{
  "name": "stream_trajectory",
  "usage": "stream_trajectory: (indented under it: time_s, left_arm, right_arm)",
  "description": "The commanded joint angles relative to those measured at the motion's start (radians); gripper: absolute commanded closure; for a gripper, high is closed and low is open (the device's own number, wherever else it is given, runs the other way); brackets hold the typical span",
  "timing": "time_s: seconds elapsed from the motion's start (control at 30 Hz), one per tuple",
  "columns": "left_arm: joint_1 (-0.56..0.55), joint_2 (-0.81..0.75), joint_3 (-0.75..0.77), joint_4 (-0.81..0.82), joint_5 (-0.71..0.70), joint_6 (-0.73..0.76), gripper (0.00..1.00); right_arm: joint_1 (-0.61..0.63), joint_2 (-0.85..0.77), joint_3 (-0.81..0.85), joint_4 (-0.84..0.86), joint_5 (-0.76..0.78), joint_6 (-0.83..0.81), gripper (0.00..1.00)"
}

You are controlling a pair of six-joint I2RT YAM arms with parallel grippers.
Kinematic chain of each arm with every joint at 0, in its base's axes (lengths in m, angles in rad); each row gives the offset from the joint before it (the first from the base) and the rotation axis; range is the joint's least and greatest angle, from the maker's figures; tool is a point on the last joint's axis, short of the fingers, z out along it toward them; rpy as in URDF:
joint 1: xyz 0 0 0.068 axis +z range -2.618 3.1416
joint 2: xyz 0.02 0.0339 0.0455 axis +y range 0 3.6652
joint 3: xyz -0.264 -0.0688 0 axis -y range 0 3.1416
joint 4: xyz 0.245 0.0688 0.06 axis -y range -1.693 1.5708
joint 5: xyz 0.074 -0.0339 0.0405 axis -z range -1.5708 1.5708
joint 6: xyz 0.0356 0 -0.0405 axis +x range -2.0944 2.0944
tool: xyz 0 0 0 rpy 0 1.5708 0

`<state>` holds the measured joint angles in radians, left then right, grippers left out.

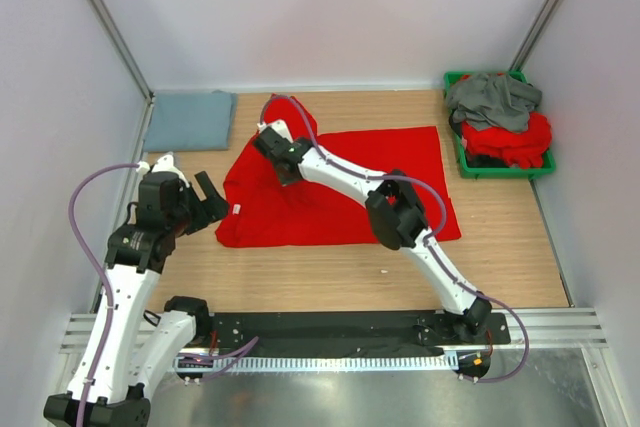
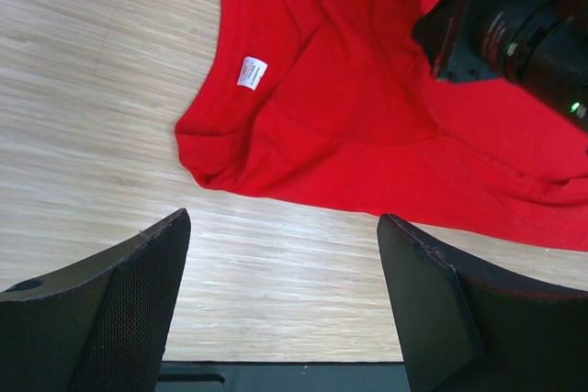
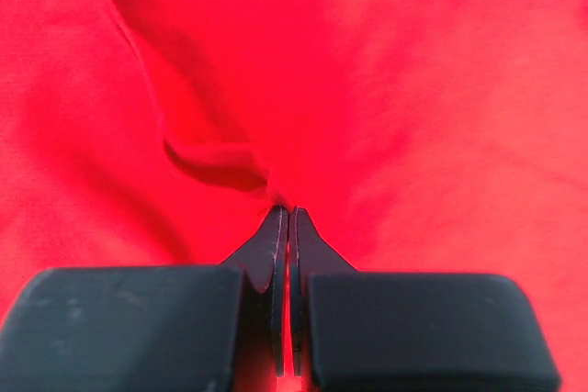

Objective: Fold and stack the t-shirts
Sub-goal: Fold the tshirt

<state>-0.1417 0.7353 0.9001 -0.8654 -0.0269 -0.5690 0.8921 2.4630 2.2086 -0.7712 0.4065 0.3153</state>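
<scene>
The red t-shirt (image 3: 413, 89) fills the whole view. The right pincer (image 3: 289, 213) has its two dark fingers (image 3: 273, 245) pressed flat together, their tips nipping a small raised fold (image 3: 216, 158) of the cloth. A long crease runs from there up to the left.

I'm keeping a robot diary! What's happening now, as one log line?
left claw: open, over table | right claw: shut, pinching red t-shirt fold | blue-grey t-shirt: folded, far left corner
</scene>
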Motion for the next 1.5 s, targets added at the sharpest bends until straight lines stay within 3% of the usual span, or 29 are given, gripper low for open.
stream_trajectory:
  time_s: [0.0, 0.33, 0.47, 0.5, 0.63, 0.67, 0.77, 0.8, 0.87, 0.9, 1.0, 1.1, 1.23, 1.33, 1.47]
  left_arm:
    - [0.007, 0.006, -0.001, 0.028, -0.018, -0.008, 0.17]
    - [0.010, 0.030, -0.001, 0.020, -0.036, -0.012, 0.17]
    - [0.016, 0.044, -0.001, 0.019, -0.042, -0.015, 0.17]
    - [0.016, 0.049, -0.003, 0.020, -0.045, -0.015, 0.17]
    - [0.014, 0.088, -0.012, 0.028, -0.083, -0.022, 0.16]
    - [0.016, 0.122, -0.004, 0.028, -0.094, -0.023, 0.16]
    - [0.016, 0.168, -0.015, 0.040, -0.084, -0.055, 0.17]
    - [0.014, 0.194, -0.029, 0.057, -0.059, -0.095, 0.19]
    - [0.007, 0.225, -0.087, 0.111, -0.012, -0.149, 0.23]
    - [0.002, 0.264, -0.111, 0.133, -0.004, -0.198, 0.24]
    - [-0.004, 0.332, -0.205, 0.215, -0.021, -0.265, 0.25]
    - [-0.004, 0.363, -0.285, 0.316, -0.018, -0.296, 0.25]
    - [-0.009, 0.417, -0.319, 0.384, -0.036, -0.302, 0.25]
    - [-0.007, 0.438, -0.325, 0.388, -0.065, -0.299, 0.26]
    - [-0.007, 0.431, -0.343, 0.405, -0.094, -0.296, 0.27]
  right_arm:
    - [-0.025, -0.084, 0.019, 0.041, 0.035, -0.036, 0.98]
    - [-0.100, -0.055, 0.028, 0.118, 0.019, -0.119, 0.90]
    - [-0.131, -0.052, 0.051, 0.104, 0.057, -0.131, 0.17]
    - [-0.136, -0.062, 0.039, 0.098, 0.072, -0.128, 0.14]
    - [-0.171, -0.165, -0.077, 0.095, 0.127, -0.088, 0.10]
    - [-0.186, -0.253, -0.125, 0.101, 0.132, -0.072, 0.09]
    - [-0.223, -0.492, -0.395, 0.173, 0.121, 0.028, 0.08]
    - [-0.272, -0.571, -0.556, 0.214, 0.103, 0.063, 0.07]
    - [-0.338, -0.779, -0.727, 0.259, -0.022, 0.174, 0.07]
    - [-0.404, -0.844, -0.894, 0.297, -0.058, 0.204, 0.07]
    - [-0.520, -1.069, -1.157, 0.317, -0.159, 0.292, 0.07]
    - [-0.562, -1.227, -1.317, 0.267, -0.170, 0.317, 0.07]
    - [-0.681, -1.340, -1.469, 0.213, -0.158, 0.352, 0.03]
    - [-0.825, -1.363, -1.581, 0.254, -0.276, 0.344, 0.03]
    - [-0.923, -1.311, -1.636, 0.311, -0.380, 0.331, 0.04]
